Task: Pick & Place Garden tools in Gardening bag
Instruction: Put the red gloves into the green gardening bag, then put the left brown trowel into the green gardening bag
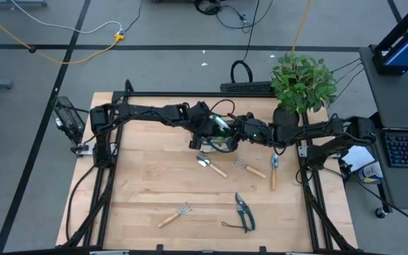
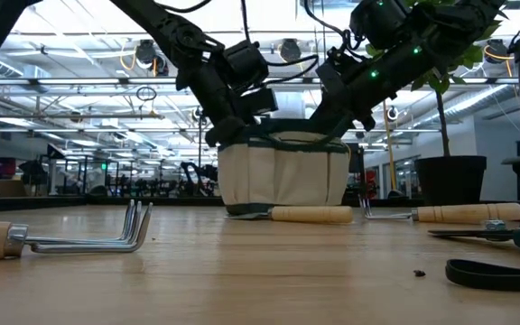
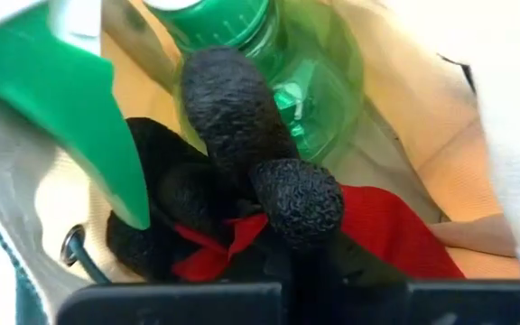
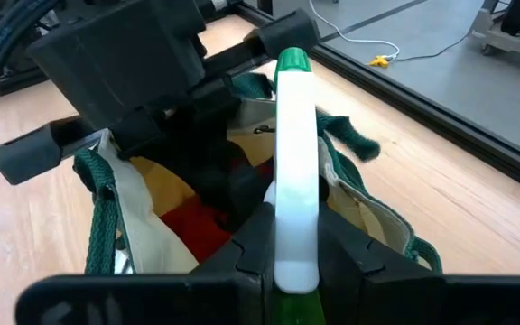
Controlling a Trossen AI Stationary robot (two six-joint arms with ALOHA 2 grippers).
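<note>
Green spray bottle [image 4: 293, 181] pinched in right jaws over gardening bag [image 2: 283, 176] | left gripper [image 3: 260, 171] inside bag, jaws pressed together

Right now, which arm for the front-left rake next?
Left, probably. The rake lies on the left half of the table, the left gripper's side; the right gripper is shut on the bottle at the bag.

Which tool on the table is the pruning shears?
Start at the potted plant at the table's far right corner and come toward the near edge and well to the left. The pruning shears lie there, right of a wooden-handled rake; they alone have dark handles and two blades.
</note>
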